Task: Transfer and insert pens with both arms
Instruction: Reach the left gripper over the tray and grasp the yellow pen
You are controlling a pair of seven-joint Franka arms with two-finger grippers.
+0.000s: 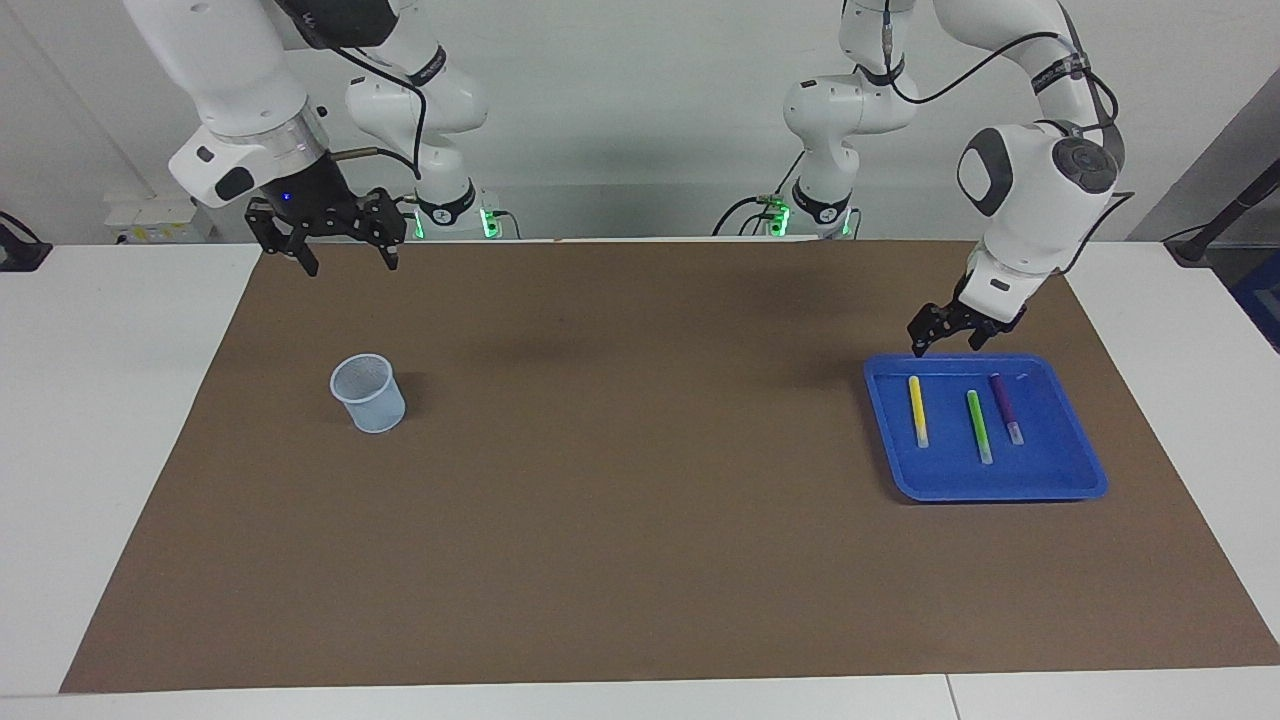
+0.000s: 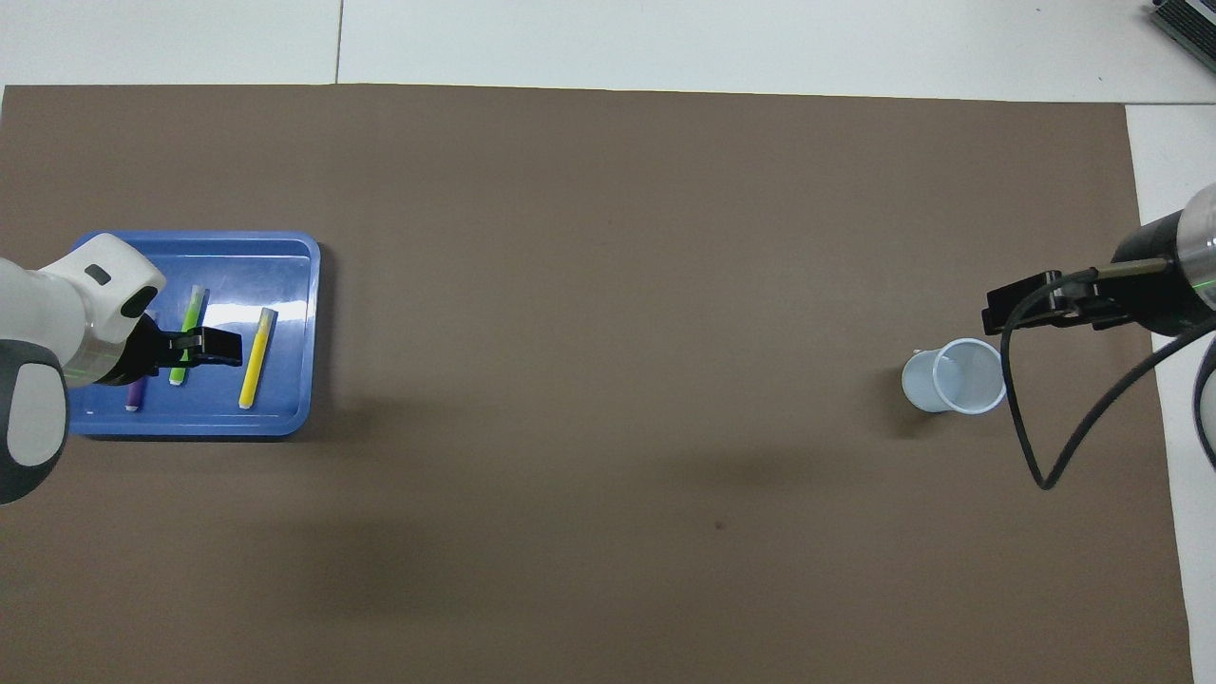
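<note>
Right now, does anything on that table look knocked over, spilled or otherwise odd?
Nothing stands out. The yellow pen, green pen and purple pen lie neatly side by side in the blue tray, none touching. The cup stands upright toward the right arm's end. Nothing is spilled or damaged.

In the overhead view the left arm (image 2: 57, 323) is cut off by the picture's edge and covers most of the purple pen (image 2: 134, 393) and a corner of the tray (image 2: 285, 249); the left gripper (image 2: 214, 346) covers the middle of the green pen (image 2: 192, 309). The right arm (image 2: 1173, 275) runs off that view's edge.
</note>
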